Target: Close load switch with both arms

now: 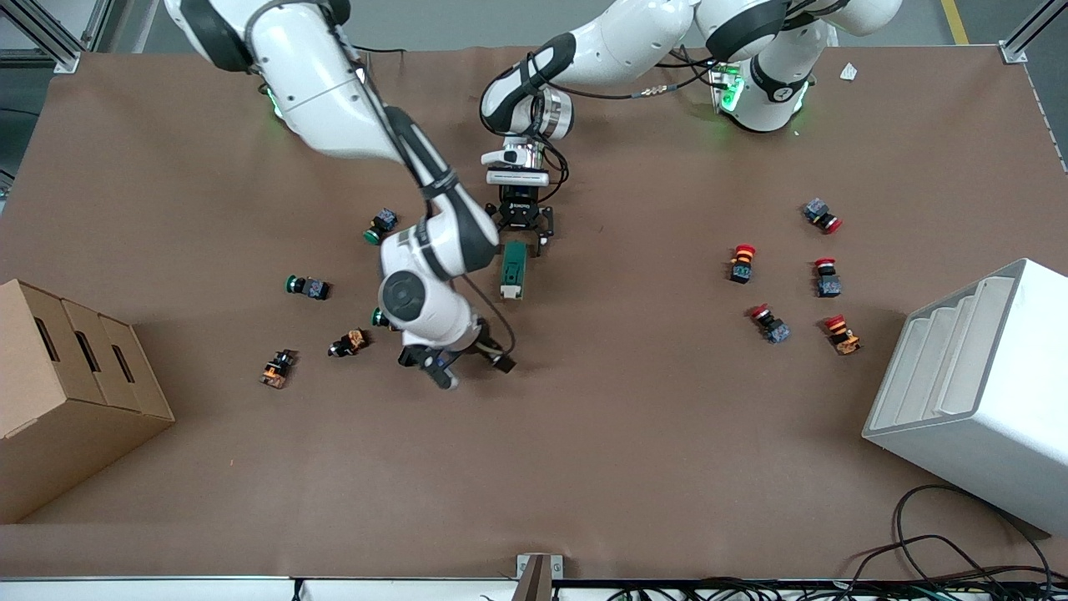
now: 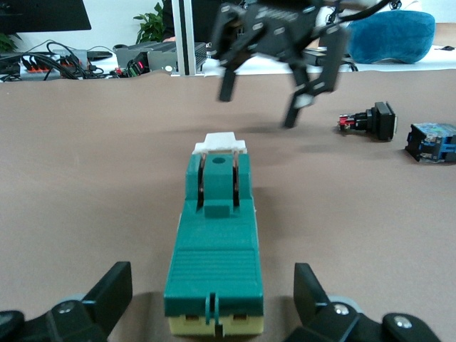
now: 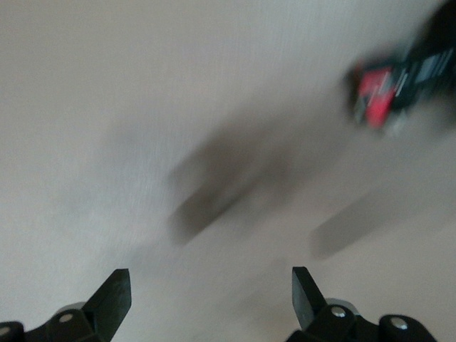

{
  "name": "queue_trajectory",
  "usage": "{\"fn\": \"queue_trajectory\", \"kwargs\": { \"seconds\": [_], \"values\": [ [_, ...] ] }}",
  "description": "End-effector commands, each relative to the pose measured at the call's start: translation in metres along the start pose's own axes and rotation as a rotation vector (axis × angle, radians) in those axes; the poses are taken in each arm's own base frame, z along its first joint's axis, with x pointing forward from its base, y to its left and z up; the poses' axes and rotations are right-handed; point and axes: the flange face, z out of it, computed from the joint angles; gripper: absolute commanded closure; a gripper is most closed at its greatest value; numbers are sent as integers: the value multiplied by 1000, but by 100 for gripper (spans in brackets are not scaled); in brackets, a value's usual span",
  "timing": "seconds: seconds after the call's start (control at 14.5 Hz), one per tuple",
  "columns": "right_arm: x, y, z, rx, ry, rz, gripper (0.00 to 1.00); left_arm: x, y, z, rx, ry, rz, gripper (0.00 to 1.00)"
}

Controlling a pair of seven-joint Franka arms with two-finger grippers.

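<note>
The load switch is a dark green block lying flat mid-table, its white lever tab at the end nearer the front camera. My left gripper is low at the switch's other end, open, one finger on each side of the body without touching it. My right gripper hangs open over bare table a little past the lever end, toward the right arm's end of the table, and holds nothing. In the left wrist view the right gripper shows above the table past the tab.
Green-capped push buttons and orange-bodied parts lie toward the right arm's end, beside a cardboard box. Red mushroom buttons are scattered toward the left arm's end, next to a white bin. A blurred red-capped part lies near the right gripper.
</note>
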Motion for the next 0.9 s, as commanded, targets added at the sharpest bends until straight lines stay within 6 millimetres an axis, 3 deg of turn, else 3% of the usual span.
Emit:
{"fn": "queue_trajectory", "kwargs": {
  "seconds": [0.0,0.35,0.48,0.69,0.83],
  "values": [
    [40,23,-57,-69,-8,-160,0,14,7,2,-1,6,5,0],
    [101,68,-141,-160,-5,-398,0,51,24,-13,152,-160,-3,0],
    [124,92,-180,-191,-21,-500,0,72,32,-9,165,-172,-52,0],
    [148,126,-231,-246,-31,-601,0,117,41,5,223,-259,-90,0],
    [156,144,-262,-271,-22,-650,0,164,40,17,255,-336,-51,0]
  ]
}}
